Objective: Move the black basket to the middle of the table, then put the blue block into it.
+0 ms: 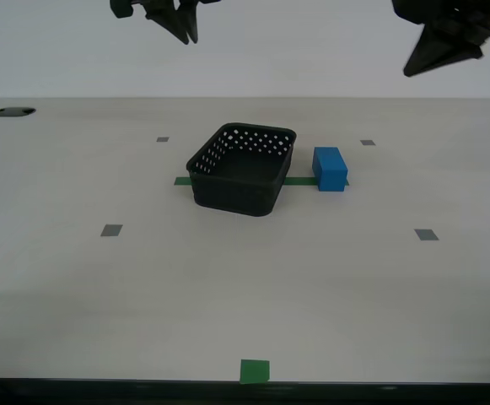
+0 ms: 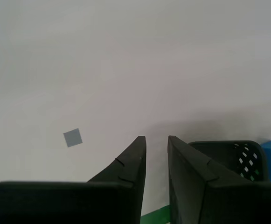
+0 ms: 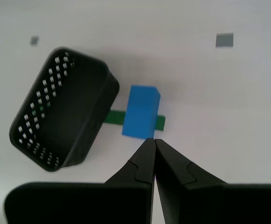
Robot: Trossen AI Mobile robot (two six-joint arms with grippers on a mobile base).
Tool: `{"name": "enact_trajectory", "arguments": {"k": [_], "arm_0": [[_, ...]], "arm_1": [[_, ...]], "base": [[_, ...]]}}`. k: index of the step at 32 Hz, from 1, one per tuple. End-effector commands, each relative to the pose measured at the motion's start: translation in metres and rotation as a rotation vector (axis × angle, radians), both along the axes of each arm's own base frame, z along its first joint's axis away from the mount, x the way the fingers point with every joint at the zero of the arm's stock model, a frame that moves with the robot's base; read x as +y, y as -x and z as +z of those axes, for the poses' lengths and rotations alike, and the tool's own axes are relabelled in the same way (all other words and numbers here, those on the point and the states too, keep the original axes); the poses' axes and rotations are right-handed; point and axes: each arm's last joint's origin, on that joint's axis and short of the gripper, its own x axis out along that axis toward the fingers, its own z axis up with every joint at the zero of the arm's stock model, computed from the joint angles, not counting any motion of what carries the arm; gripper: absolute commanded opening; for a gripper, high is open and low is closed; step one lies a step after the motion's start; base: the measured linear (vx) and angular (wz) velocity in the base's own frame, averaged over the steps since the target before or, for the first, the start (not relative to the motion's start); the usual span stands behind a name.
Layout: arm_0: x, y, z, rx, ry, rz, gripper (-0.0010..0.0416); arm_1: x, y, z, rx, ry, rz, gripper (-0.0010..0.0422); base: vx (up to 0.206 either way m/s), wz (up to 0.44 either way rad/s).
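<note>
On the bench stood one black basket across the green tape strip, one blue block just beside it. Both arms hung high: my first gripper closed empty, my second gripper slightly parted, empty.

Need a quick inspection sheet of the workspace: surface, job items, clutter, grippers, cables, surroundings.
Surface: pale table with green tape strip, grey squares, one green square.
Job's things: black basket upright, empty, sitting on the strip; blue block beside it, outside, apart.
Clutter: nothing seen.
Grippers: my first gripper shut, empty, above the block; my second gripper slightly open, empty.
Cables: nothing seen.
Surroundings: plain pale wall.
</note>
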Motion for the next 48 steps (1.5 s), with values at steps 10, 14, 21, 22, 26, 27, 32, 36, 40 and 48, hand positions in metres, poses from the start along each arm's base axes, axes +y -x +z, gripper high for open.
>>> {"name": "enact_trajectory", "arguments": {"k": [10,14,21,22,26,27,32,36,40,48], "arm_0": [[0.042,-0.084,-0.041,0.199,0.142,0.173,0.0000],[0.046,-0.092,-0.057,0.224,0.150,0.181,0.0002],[0.048,-0.092,-0.058,0.213,0.151,0.188,0.0107],[0.050,-0.091,-0.058,0.212,0.152,0.193,0.0151],[0.058,-0.094,-0.069,0.216,0.155,0.214,0.0254],[0.061,-0.094,-0.074,0.228,0.159,0.221,0.0279],[0.069,-0.094,-0.102,0.314,0.168,0.210,0.0353],[0.073,-0.096,-0.125,0.354,0.181,0.219,0.0357],[0.081,-0.099,-0.136,0.333,0.188,0.229,0.0351],[0.083,-0.099,-0.154,0.379,0.227,0.190,0.0319]], "arm_1": [[0.048,-0.014,-0.001,-0.065,-0.281,0.155,0.0001],[0.051,-0.014,-0.001,-0.066,-0.283,0.157,0.0000],[0.052,-0.016,-0.001,-0.077,-0.279,0.163,0.0000],[0.053,-0.016,-0.001,-0.078,-0.281,0.162,0.0000],[0.054,-0.017,-0.001,-0.078,-0.280,0.159,0.0000],[0.054,-0.017,-0.001,-0.079,-0.283,0.153,0.0000],[0.056,-0.017,-0.001,-0.081,-0.293,0.140,0.0000],[0.056,-0.017,-0.001,-0.081,-0.296,0.136,0.0000],[0.056,-0.017,-0.001,-0.082,-0.295,0.137,0.0000],[0.056,-0.017,-0.001,-0.080,-0.292,0.134,0.0000]], "base": [[0.000,0.000],[0.000,0.000],[0.000,0.000],[0.000,0.000],[0.000,0.000],[0.000,0.000],[0.000,0.000],[0.000,0.000],[0.000,0.000],[0.000,0.000]]}}
